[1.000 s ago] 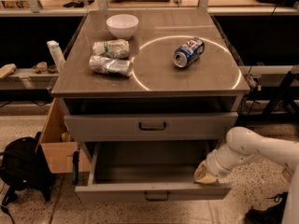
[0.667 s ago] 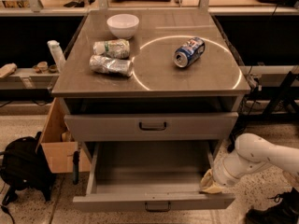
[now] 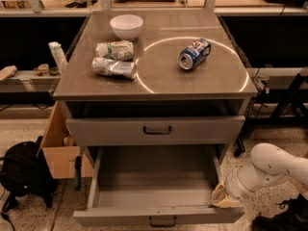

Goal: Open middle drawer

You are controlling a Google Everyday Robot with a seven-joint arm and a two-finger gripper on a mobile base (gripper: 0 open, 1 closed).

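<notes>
So the middle drawer [image 3: 154, 186] sits wide open, sticking out way past the shut top drawer [image 3: 156, 129] above it, plain grey inside. Its little dark handle [image 3: 162, 221] is down left of the hand [image 3: 222, 196]. The hand is pressed right up against the drawer's front right corner, with the white arm [image 3: 274, 170] trailing off to its right. Honestly can't tell if the hand is wide or narrow, or gripping anything. Up above the hand, on the surface [image 3: 159, 88], there's a blue can [image 3: 194, 53] on its side. Farther left are two crumpled packets [image 3: 114, 59] and a white bowl [image 3: 126, 26]. Far left of the hand, on the floor, are a cardboard box [image 3: 57, 148] and a black backpack [image 3: 21, 172].
</notes>
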